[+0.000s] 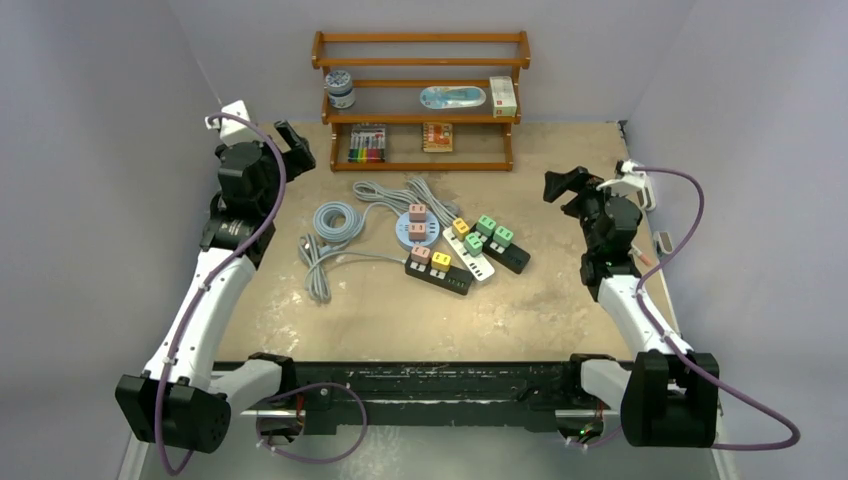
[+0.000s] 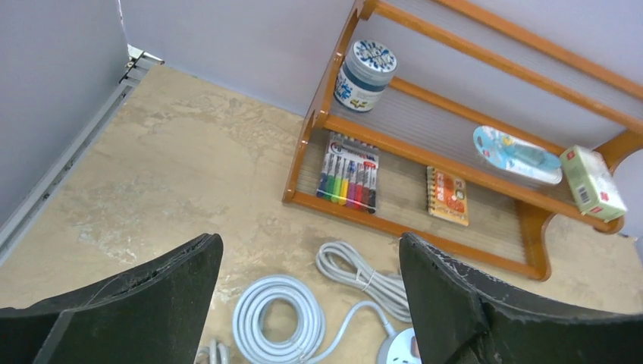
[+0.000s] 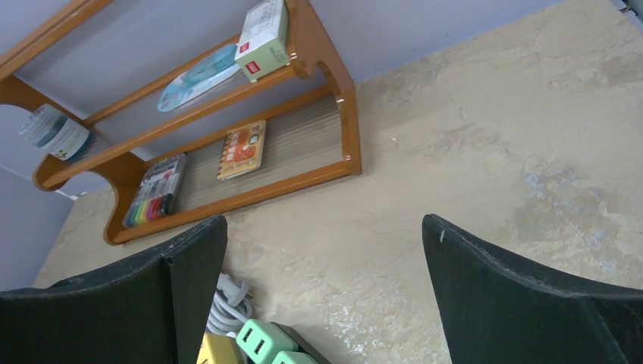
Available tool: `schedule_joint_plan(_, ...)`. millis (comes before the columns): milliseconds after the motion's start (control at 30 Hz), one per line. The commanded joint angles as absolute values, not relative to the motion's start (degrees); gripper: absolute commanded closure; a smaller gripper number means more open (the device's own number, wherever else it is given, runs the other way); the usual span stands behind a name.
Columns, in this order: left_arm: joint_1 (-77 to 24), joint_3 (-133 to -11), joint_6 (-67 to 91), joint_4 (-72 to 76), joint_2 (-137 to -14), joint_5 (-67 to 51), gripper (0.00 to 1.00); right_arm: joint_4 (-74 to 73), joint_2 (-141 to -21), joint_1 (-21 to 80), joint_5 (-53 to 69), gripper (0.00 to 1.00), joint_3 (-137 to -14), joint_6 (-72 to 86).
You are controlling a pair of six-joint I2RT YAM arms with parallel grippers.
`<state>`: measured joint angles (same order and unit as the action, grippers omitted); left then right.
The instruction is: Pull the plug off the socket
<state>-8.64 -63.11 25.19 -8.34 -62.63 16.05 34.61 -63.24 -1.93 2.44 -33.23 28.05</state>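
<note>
Mid-table, black strip (image 1: 455,282) lies crosswise, yellow plug (image 1: 441,261) upright; left end effector (image 2: 308,243), right end effector (image 3: 324,221) spread.

even soft overhead light, faint shadows, no glare, all views sharp

Bottom edge cuts round socket hub (image 2: 396,353) in left wrist view, green plugs (image 3: 261,341) in right wrist view; plug seating unreadable overhead.
</note>
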Motion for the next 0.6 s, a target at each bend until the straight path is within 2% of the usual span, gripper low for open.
schedule_joint_plan(0,-8.3,-62.4,22.6,-5.9,-61.3,14.5,0.1,39.6,-60.4,-2.0,5.2,0.01,-31.6,30.8)
schedule_joint_plan(67,-8.3,-62.0,25.3,-5.5,-60.9,13.5,0.01,39.6,-60.3,-2.1,6.5,0.01,-30.5,31.9)
schedule_joint_plan(133,-8.3,-62.1,26.3,-6.3,-60.9,10.1,0.0,41.4,-60.6,-2.1,7.3,0.01,-29.2,33.3)
schedule_joint_plan(200,-8.3,-61.8,25.6,-6.5,-60.5,2.3,0.0,40.9,-61.9,-2.0,5.4,0.01,-29.0,35.5)
schedule_joint_plan(300,-8.2,-62.4,18.0,-9.5,-60.2,-17.1,0.0,39.0,-62.8,-2.0,2.4,0.01,-30.7,33.7)
schedule_joint_plan(433,-8.3,-65.9,14.6,-15.7,-63.9,-35.7,0.0,37.9,-62.2,-1.5,1.0,0.01,-31.1,32.6)
schedule_joint_plan(500,-9.4,-67.8,12.1,-19.5,-66.2,-43.6,0.0,37.6,-62.0,-1.3,0.3,0.01,-30.9,32.2)
schedule_joint_plan(567,-13.7,-70.3,3.5,-28.2,-66.7,-46.3,0.0,36.8,-61.9,-0.7,-0.2,0.01,-31.1,31.6)
